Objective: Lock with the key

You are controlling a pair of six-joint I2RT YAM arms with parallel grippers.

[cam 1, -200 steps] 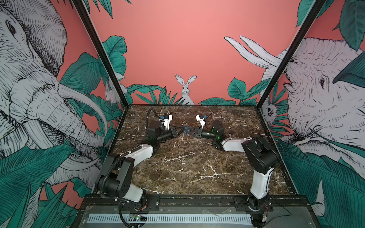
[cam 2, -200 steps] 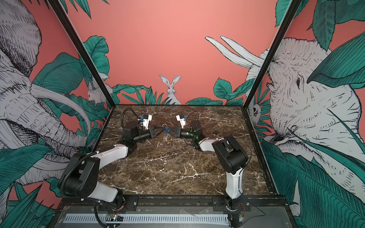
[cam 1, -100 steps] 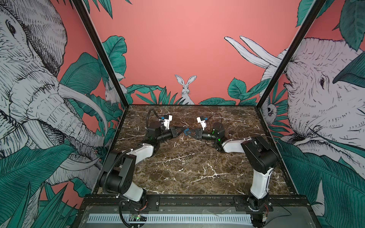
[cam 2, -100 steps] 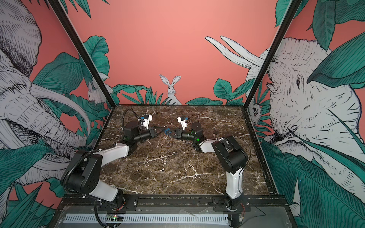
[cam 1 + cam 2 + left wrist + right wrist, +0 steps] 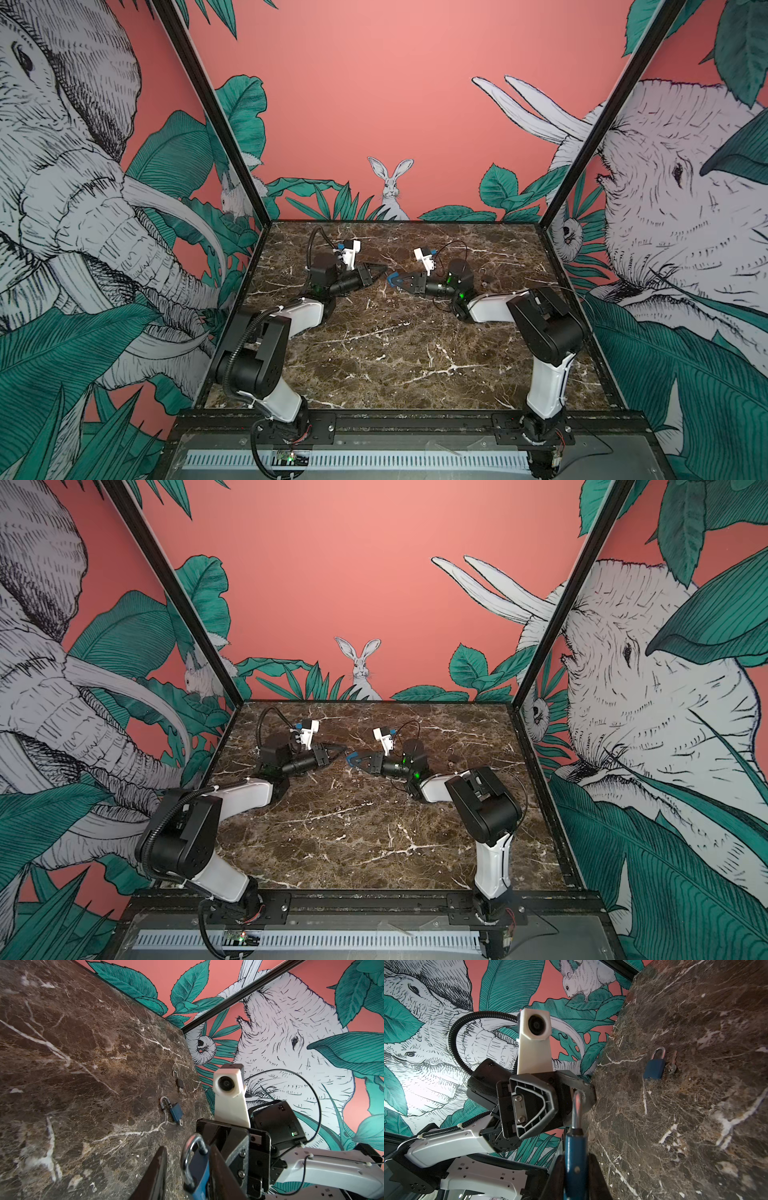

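My right gripper (image 5: 576,1156) is shut on the body of a blue padlock (image 5: 575,1147), with the steel shackle pointing at my left gripper. In both top views the two grippers face each other at mid-table, left gripper (image 5: 381,269) and right gripper (image 5: 395,282), and the padlock (image 5: 391,279) is at the right one's tip. In the left wrist view the padlock (image 5: 199,1174) stands between my open left fingers (image 5: 158,1172), with a gap on one side. No key shows on this padlock. I cannot tell whether its shackle is closed.
Two more padlocks lie to the right: a blue one (image 5: 173,1111) with a key (image 5: 180,1123) at its base, and a dark one (image 5: 179,1082) with its shackle swung open. Another blue padlock (image 5: 654,1068) lies beside a key (image 5: 671,1065). Walls enclose the marble table (image 5: 395,357).
My left gripper has opened off the padlock's shackle. The two grippers now stand slightly farther apart. The right gripper keeps its hold.
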